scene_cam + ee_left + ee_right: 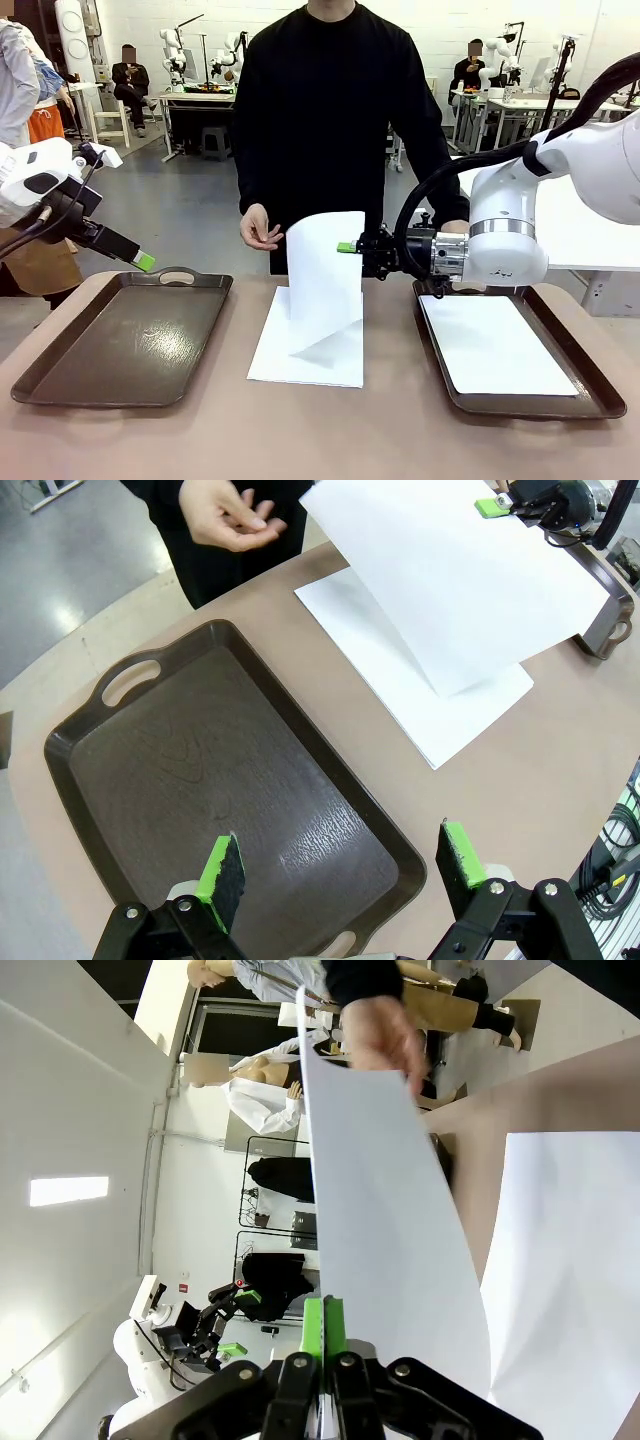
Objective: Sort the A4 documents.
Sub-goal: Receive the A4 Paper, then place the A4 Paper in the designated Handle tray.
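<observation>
My right gripper [347, 247] is shut on the edge of one A4 sheet [325, 275], holding it upright over the table's middle. Its lower edge hangs down to the white sheets [305, 365] lying flat there. In the right wrist view the pads [325, 1322] pinch the lifted sheet [390, 1220]. Another sheet [495, 345] lies in the right tray [590, 400]. My left gripper [144, 262] hovers open above the bare left tray [120, 340], its fingers [222, 870] spread wide over the tray [230, 780]. The left wrist view also has the lifted sheet [450, 580] and the flat sheets [440, 705].
A person in black stands at the far side, one hand [258, 228] open near the table's far edge, just left of the lifted sheet. Both trays are dark brown with handles. Bare tabletop [300, 440] runs along the near edge.
</observation>
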{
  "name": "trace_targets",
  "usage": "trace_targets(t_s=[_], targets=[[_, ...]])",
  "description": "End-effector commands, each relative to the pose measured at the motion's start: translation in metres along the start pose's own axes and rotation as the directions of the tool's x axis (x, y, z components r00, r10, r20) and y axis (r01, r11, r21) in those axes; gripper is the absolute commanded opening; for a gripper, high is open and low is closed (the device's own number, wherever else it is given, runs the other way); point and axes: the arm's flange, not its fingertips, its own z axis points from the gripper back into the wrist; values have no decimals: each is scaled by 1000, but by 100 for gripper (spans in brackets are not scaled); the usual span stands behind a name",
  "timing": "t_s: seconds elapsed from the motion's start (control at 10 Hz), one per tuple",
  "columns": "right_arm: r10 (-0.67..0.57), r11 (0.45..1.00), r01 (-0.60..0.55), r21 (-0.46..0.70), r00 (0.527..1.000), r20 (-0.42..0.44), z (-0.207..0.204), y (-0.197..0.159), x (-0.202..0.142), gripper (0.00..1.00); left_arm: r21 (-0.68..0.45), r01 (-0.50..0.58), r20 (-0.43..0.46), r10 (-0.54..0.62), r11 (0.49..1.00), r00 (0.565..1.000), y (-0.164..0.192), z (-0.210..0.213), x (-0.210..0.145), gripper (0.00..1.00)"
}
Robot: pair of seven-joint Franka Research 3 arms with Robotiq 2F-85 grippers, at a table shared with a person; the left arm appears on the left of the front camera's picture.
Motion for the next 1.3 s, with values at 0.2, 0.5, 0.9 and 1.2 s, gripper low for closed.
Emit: trace_targets(t_s=[0.2,0.5,0.9,1.2], targets=[[-5,1000,5,-6,1000,9,-1,-1,-1,0,-8,-2,4,2,1000,1000,2,-1,-1,100],[-5,1000,5,-6,1000,9,-1,-1,-1,0,-8,-2,4,2,1000,1000,2,-1,-1,100],[75,995,-72,73,996,-43,30,17,3,1,-8,-2,4,2,1000,1000,2,-1,-1,100],[128,991,-132,-30,984,-122,107,33,17,1,-8,-2,4,2,1000,1000,2,-1,-1,100]])
